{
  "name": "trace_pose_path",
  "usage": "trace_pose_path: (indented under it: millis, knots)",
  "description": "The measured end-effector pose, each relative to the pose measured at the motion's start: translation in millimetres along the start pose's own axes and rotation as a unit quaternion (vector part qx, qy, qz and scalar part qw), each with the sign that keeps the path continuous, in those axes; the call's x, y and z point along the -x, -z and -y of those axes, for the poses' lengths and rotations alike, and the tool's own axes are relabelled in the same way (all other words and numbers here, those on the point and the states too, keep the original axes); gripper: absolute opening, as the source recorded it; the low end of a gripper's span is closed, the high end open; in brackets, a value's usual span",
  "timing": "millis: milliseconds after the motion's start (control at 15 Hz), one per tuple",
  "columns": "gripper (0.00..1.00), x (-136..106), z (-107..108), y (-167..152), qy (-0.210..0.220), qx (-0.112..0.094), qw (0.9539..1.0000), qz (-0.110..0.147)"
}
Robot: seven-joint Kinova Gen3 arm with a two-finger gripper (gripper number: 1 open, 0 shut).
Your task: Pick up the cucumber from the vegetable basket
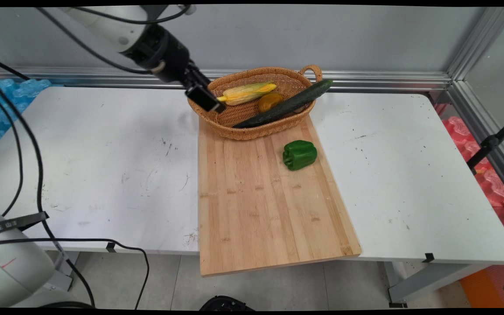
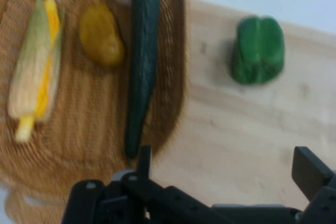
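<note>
Main view shows the gripper (image 1: 204, 99) hovering at the nine o'clock rim of the wicker basket (image 1: 234, 127), its fingers spread wide and holding nothing. Nearest it is the corn cob (image 1: 246, 92), lying in the basket's far half. A cucumber (image 1: 285, 105) and a small orange-yellow vegetable (image 1: 269, 101) share the basket, which sits on the far end of the wooden cutting board (image 1: 260, 205). A green bell pepper (image 1: 299, 154) rests on the board at the basket's five o'clock, apart from it.

One risk, as I judge it: the gripper sits so close to the rim that a low move could shove the light basket.

The corn's long axis runs roughly nine to three, its stalk end toward the gripper. The cucumber lies diagonally, eight to two, its far tip overhanging the rim.
</note>
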Motion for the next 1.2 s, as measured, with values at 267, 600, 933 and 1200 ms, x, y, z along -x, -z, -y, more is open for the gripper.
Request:
trace_pose_path:
  millis: [267,600,933,1200]
  knots:
    - [1.0,-15,14,-27,0.012,-0.004,0.9997,-0.019]
    - [1.0,-38,33,-75,0.018,-0.009,0.9994,-0.029]
    - [1.0,-58,47,-127,0.016,-0.013,0.9995,-0.024]
    - [1.0,-71,57,-166,0.014,-0.013,0.9997,-0.017]
